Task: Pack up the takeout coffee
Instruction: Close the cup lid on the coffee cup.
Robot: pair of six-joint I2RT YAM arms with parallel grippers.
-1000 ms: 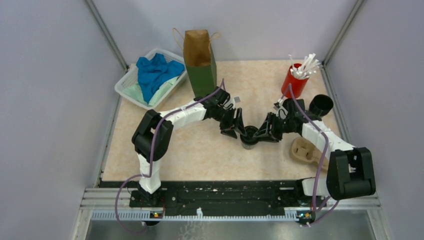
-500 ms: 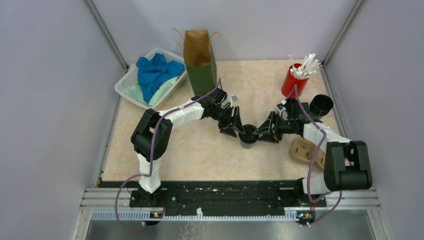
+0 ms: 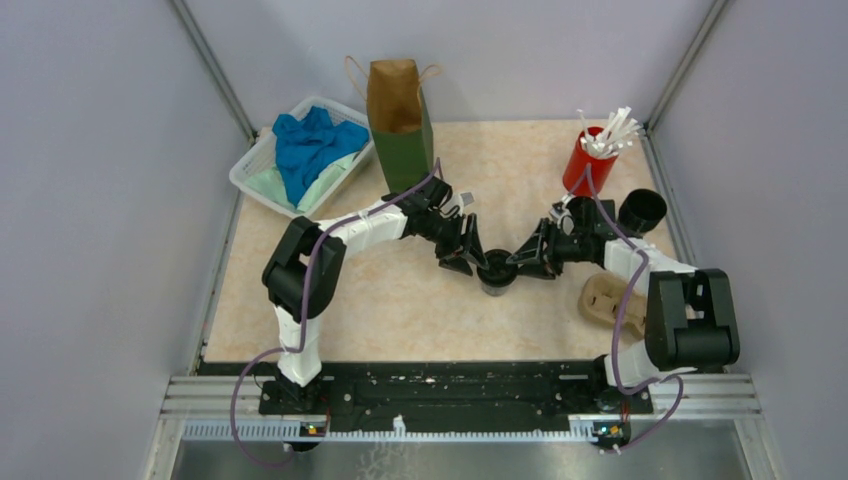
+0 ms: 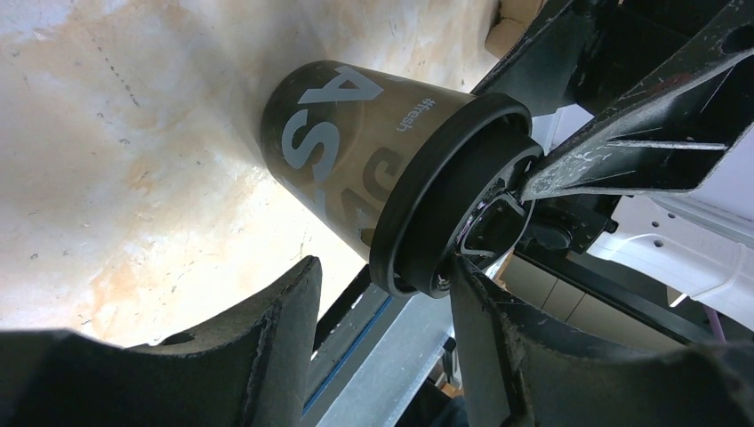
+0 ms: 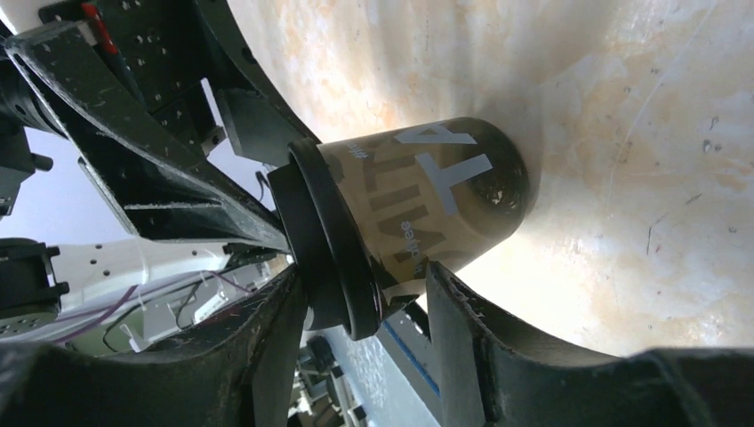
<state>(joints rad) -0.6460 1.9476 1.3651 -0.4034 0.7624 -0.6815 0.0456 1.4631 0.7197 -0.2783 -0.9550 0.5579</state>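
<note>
A small black coffee cup [image 3: 497, 273] with a round black lid stands mid-table, also seen in the left wrist view [image 4: 356, 151] and the right wrist view [image 5: 427, 196]. My left gripper [image 3: 472, 255] is open at its left side, and the lid rim sits between the fingertips [image 4: 382, 276], close to one finger [image 4: 498, 347]. My right gripper [image 3: 522, 257] is open at its right side, its fingers straddling the lid rim [image 5: 366, 280]. A second black cup [image 3: 642, 210], open-topped, stands at the right.
A brown and green paper bag [image 3: 400, 125] stands open at the back. A white basket [image 3: 255, 175] of blue and green cloths is back left. A red cup of white sticks [image 3: 588, 165] is back right. A tan pulp carrier [image 3: 605, 300] lies near the right arm.
The right arm's elbow has swung in and its gripper has shifted slightly back at the cup. The left gripper moved only slightly. The cup stays put.
</note>
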